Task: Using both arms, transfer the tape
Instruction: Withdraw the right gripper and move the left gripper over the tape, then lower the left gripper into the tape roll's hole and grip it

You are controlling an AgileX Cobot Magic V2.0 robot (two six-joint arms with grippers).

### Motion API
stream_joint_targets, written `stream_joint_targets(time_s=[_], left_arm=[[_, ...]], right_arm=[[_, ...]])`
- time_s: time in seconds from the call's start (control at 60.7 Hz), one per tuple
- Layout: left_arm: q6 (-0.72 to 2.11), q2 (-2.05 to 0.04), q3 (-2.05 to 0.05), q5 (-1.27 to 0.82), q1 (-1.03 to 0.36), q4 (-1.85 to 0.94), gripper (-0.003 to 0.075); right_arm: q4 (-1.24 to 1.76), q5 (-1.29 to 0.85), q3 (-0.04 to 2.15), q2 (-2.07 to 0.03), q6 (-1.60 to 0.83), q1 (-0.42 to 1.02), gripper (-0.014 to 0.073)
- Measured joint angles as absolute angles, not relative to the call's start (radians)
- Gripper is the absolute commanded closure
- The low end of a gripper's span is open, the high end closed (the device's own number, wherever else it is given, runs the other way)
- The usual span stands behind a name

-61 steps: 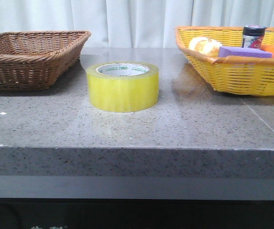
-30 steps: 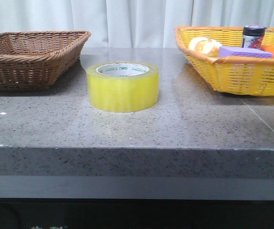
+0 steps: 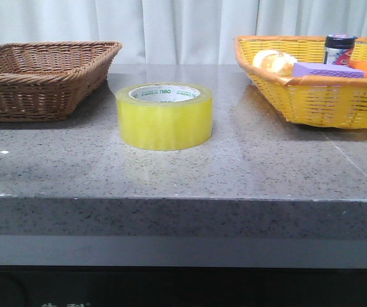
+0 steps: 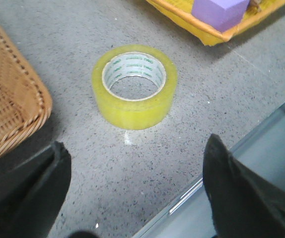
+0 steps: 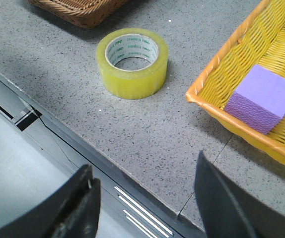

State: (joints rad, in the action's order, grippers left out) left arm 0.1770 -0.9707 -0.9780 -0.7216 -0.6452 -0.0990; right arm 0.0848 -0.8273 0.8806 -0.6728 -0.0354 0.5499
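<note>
My left pincer spread wide, nothing between fingers. My right pincer likewise apart, hanging over desk front edge. Tape flat on desk, mid-way (hole up, green lettering on core). Beyond: brown basket far left, yellow basket far right, purple block inside.

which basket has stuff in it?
The yellow basket on the right, holding the purple sponge block; the brown basket on the left looks empty.
</note>
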Motion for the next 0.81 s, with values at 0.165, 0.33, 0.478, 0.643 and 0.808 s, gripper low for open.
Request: stream_joint_targets(time_s=[0.165,0.33,0.478,0.643,0.808], left_arm=[[0.255,-1.127,-1.116,-0.78,-0.706,-0.099,0.0174],[0.29,-1.312,-1.282,-0.895,-0.754,-0.093,0.0174],[0.296,-1.481,-1.438,-0.995,-0.764,-0.082,0.0174],[0.296,-1.652,-1.578,-1.063,-0.765,-0.076,0.0174],[0.296,-1.768,-1.662,-1.076,-0.766,-0.058,0.0174]], right_arm=[[0.087,-0.843,0.878,-0.672,-0.035,0.55,0.0147],[0.087,-0.845,0.878,-0.672,-0.035,0.55,0.0147],[0.087,-0.847,0.878,-0.672,-0.035,0.55,0.0147],[0.087,-0.847,0.878,-0.672,-0.035,0.55,0.0147],[0.087,-0.847,0.878,-0.672,-0.035,0.55,0.0147]])
